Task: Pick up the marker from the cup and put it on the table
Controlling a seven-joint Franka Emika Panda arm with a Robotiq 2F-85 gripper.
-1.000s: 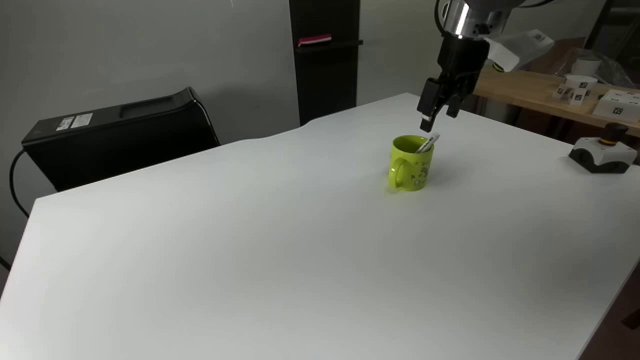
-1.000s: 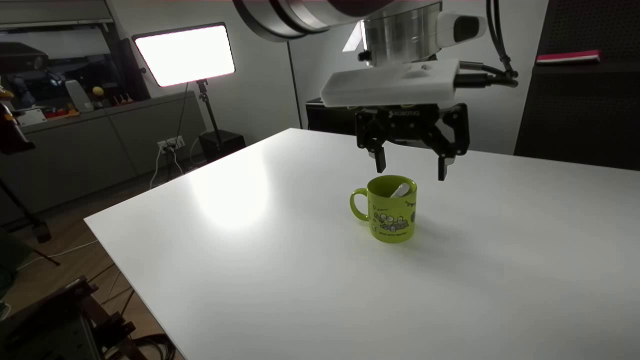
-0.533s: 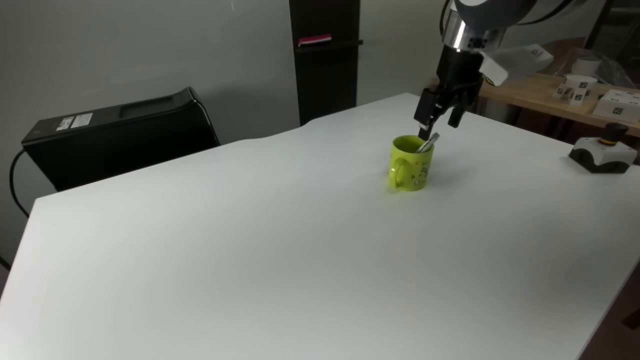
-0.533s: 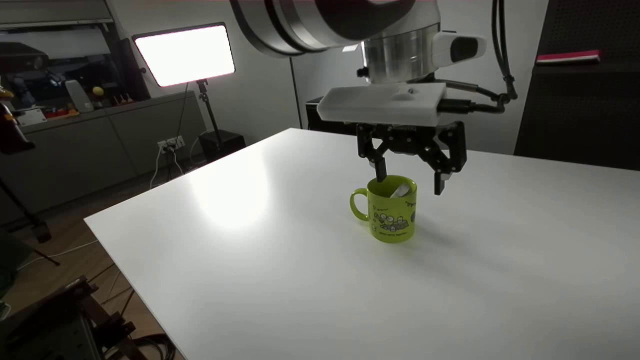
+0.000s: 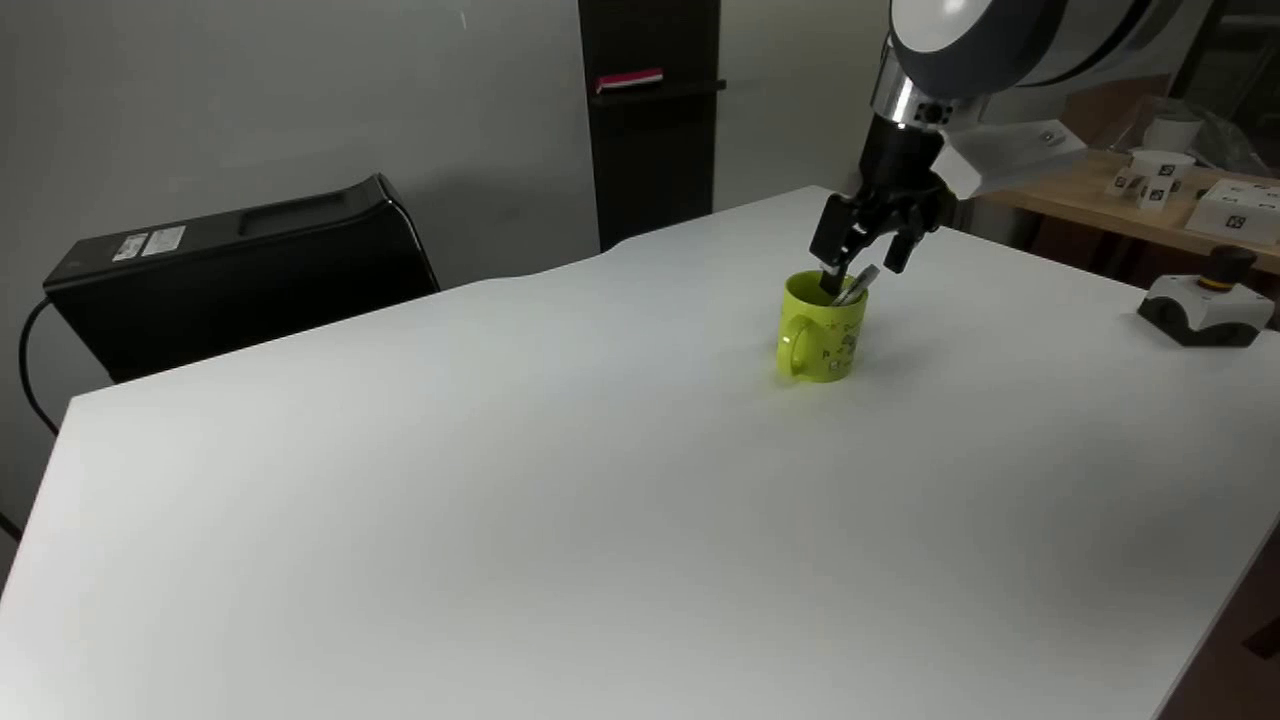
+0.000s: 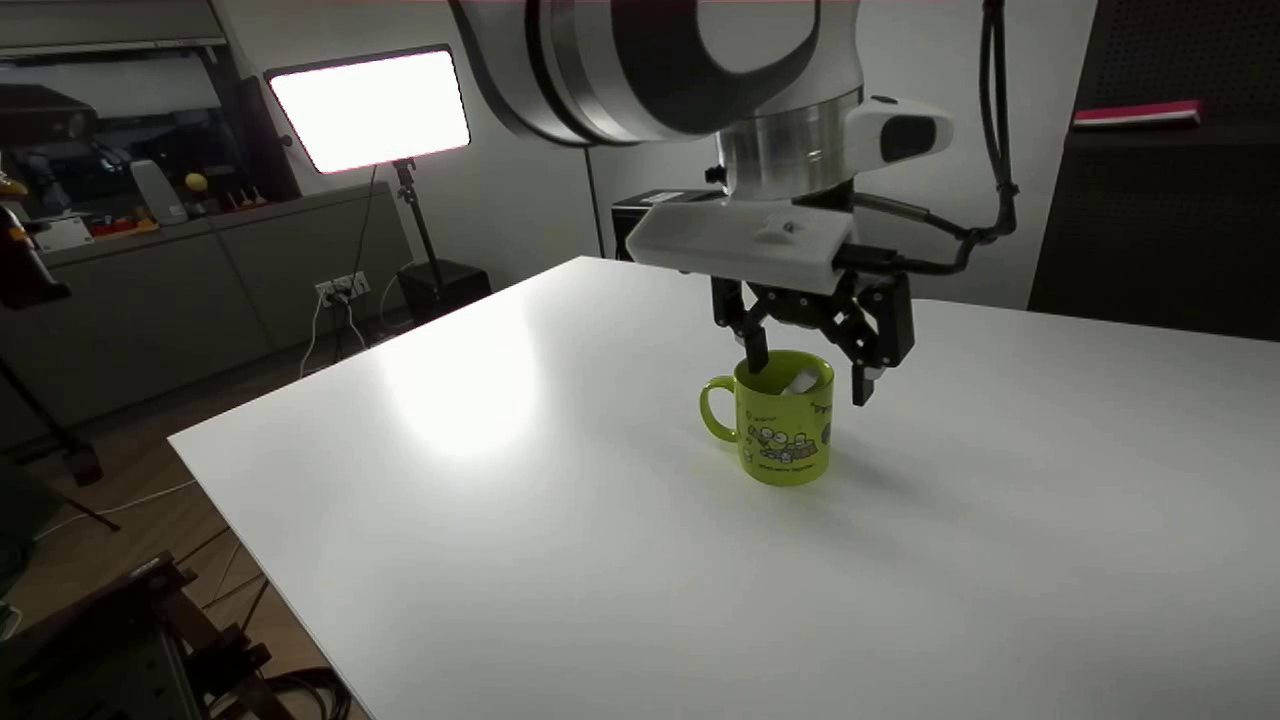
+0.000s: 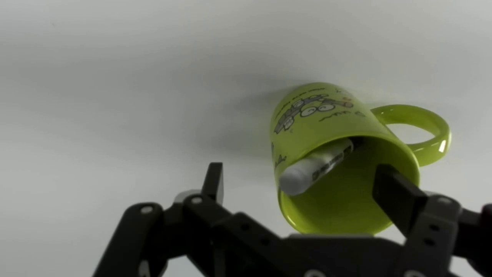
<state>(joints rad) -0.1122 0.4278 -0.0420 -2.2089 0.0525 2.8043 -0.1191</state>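
Observation:
The lime-green cup (image 5: 820,345) stands upright on the white table (image 5: 500,480), and it also shows in an exterior view (image 6: 785,440) and the wrist view (image 7: 319,119). The white marker (image 7: 317,165) leans inside it, its plain white end at the rim; its lower end is hidden in the cup. The marker's top shows in both exterior views (image 5: 860,283) (image 6: 803,380). My gripper (image 6: 808,384) is open and empty, with its fingers on either side of the marker. One finger is at the cup's mouth, the other outside the rim away from the handle.
A white emergency-stop box with a black knob (image 5: 1205,300) sits at the table's edge. Beyond is a wooden table (image 5: 1060,170) with white boxes. A black case (image 5: 250,265) stands behind the table. A bright light panel (image 6: 370,110) stands in the background.
My gripper has come down to the cup, moving a little left in both exterior views and tilting slightly. It stays open. The cup and the marker have not moved.

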